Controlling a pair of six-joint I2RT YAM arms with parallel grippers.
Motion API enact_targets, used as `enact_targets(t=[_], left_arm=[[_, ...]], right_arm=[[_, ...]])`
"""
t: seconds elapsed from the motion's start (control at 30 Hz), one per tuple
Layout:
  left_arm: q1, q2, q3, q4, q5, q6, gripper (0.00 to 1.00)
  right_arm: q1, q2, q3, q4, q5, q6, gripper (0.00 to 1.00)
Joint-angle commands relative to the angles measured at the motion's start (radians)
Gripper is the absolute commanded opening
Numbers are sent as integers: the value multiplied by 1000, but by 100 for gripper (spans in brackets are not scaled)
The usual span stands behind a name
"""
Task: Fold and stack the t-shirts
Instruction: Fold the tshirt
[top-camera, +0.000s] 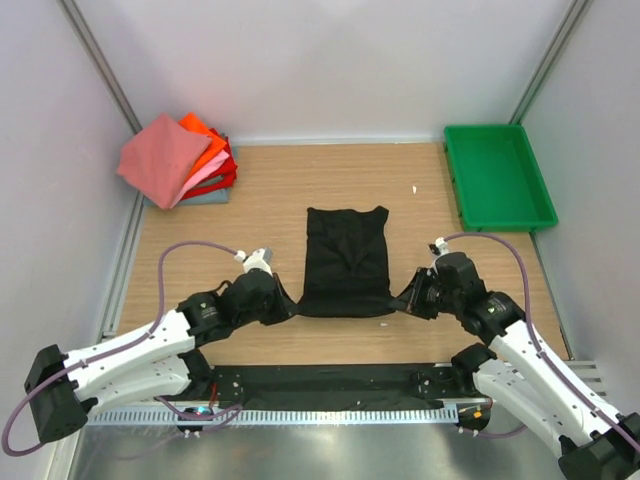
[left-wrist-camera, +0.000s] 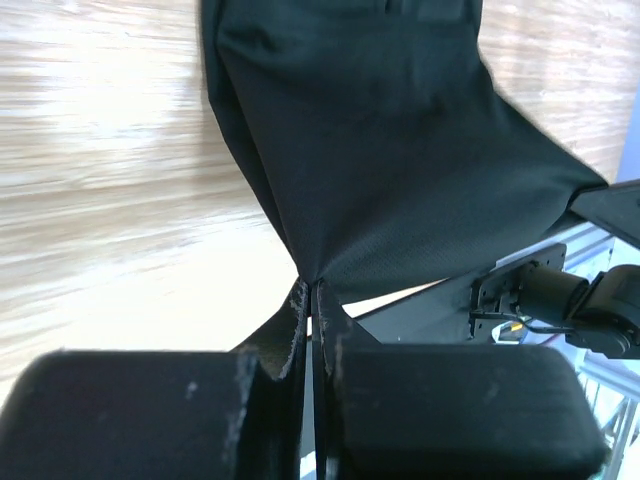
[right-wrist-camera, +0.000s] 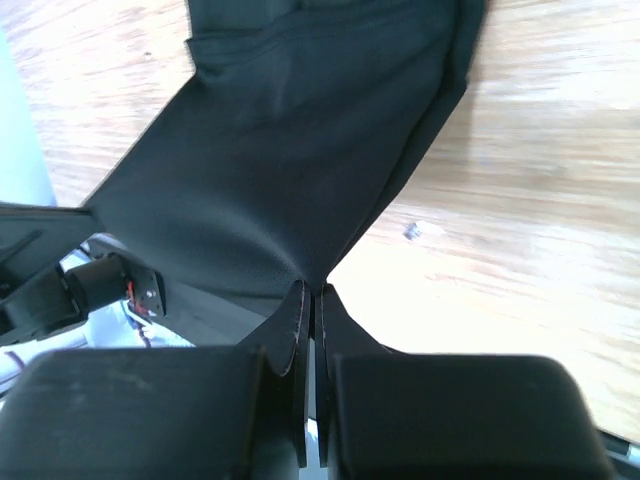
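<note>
**Both pincers pinch the near corners of the black shirt**

One black t-shirt (top-camera: 345, 260) lies in the middle of the wooden bench (top-camera: 270, 190), drawn into a narrow rectangle that runs from the near edge toward the far edge. The left gripper (top-camera: 288, 306) is closed tight on the shirt's near-left corner. The left wrist view shows its jaws pressed together with a tuft of black cloth caught between them. The right gripper (top-camera: 404, 300) is likewise closed on the near-right corner, and the hem is stretched between the two.

The cloth is thin, light and limp. It drapes in soft folds from each pinch and will likely sag or bunch wherever it is unsupported. Corners and hem edges look like the sensible places to hold it, with both held points moved together so that the fold lands square. A grip through a single layer could let the lower layer slip free.

A stack of folded t-shirts (top-camera: 180, 160) sits in the far-left corner. Salmon-pink, orange, red and pale pink layers are visible, so four can be counted, with a grey-blue layer (top-camera: 210, 197) underneath that cannot be identified. One empty green tray (top-camera: 497, 175) sits at the far-right corner. One small white speck (top-camera: 414, 188) lies near the tray.
</note>
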Motion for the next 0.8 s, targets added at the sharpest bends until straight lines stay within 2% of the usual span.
enact_targets(t=[0.0, 0.2, 0.53, 0.77], left_arm=[[-2, -22, 109, -143, -120, 19, 0], [16, 102, 318, -229, -200, 145, 0], [266, 355, 519, -168, 1, 292, 0], [364, 514, 657, -147, 118, 363, 0]], right_arm=[[3, 4, 70, -76, 76, 12, 1], [2, 170, 254, -106, 196, -55, 1], [-32, 443, 447, -20, 230, -138, 1], [-109, 581, 539, 16, 193, -204, 1]])
